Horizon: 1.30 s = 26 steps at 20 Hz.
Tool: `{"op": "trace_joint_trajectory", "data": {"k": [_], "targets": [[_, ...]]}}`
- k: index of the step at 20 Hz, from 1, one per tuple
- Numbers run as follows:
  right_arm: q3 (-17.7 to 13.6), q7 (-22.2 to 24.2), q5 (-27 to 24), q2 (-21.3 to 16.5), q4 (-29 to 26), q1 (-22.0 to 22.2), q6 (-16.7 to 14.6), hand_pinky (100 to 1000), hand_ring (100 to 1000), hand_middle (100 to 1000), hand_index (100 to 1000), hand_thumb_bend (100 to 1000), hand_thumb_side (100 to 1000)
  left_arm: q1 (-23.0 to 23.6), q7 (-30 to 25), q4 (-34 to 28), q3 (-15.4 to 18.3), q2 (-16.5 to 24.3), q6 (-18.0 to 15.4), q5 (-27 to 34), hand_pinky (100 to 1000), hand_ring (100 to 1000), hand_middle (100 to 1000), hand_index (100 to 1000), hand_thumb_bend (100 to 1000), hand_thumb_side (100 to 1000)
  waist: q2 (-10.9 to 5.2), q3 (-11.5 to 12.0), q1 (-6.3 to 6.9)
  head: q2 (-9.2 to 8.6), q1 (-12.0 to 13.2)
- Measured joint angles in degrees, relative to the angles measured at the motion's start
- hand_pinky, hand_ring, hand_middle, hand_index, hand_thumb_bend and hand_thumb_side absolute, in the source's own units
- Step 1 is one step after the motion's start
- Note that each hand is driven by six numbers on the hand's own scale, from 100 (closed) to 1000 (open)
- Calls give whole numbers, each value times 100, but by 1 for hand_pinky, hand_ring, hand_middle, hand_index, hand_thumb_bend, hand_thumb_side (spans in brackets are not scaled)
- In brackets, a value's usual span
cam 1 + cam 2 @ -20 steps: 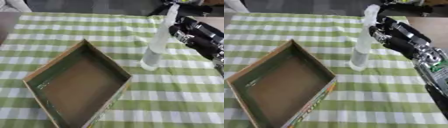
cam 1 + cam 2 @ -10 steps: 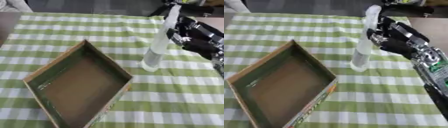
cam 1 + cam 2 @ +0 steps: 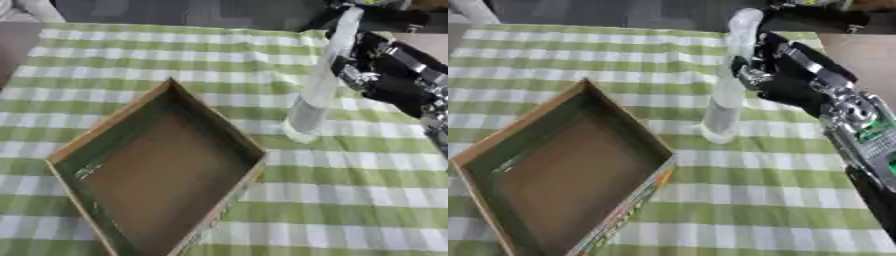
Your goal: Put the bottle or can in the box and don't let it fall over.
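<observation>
A tall clear bottle (image 3: 726, 85) with a pale cap stands upright on the green-and-white checked cloth (image 3: 737, 200), right of centre. My right hand (image 3: 785, 80), black with silver joints, comes in from the right and sits level with the bottle's upper half. Its fingers (image 3: 343, 67) reach the bottle's right side, and one of them crosses its front. An open cardboard box (image 3: 157, 170) lies at the lower left with nothing in it; its nearest corner is a short way left of the bottle's base. My left hand shows in neither view.
The table's far edge runs along the top, with dark floor and dark equipment (image 3: 815, 17) behind the bottle. My right forearm (image 3: 868, 145) covers part of the right side of the cloth. Bare cloth lies in front of the bottle and to the right of the box.
My right hand has barely moved, still at the bottle's right side. Bottle and box stand where they were.
</observation>
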Motion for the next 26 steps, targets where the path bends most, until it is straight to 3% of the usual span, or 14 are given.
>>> {"op": "trace_joint_trajectory", "data": {"k": [8, 26], "targets": [[0, -4, 0, 0, -80, 12, 2, 983, 1000, 1000, 1000, 100, 505, -2, -21, 0, -1, -1, 20, -6, 905, 845, 946, 855, 164, 896, 6, 3, -16, -20, -6], [29, -86, 55, 0, -80, -65, 139, 980, 1000, 1000, 992, 100, 246, -2, -44, 0, -3, -47, 42, -43, 906, 847, 949, 854, 164, 898, 44, 21, -23, -71, -28]]}}
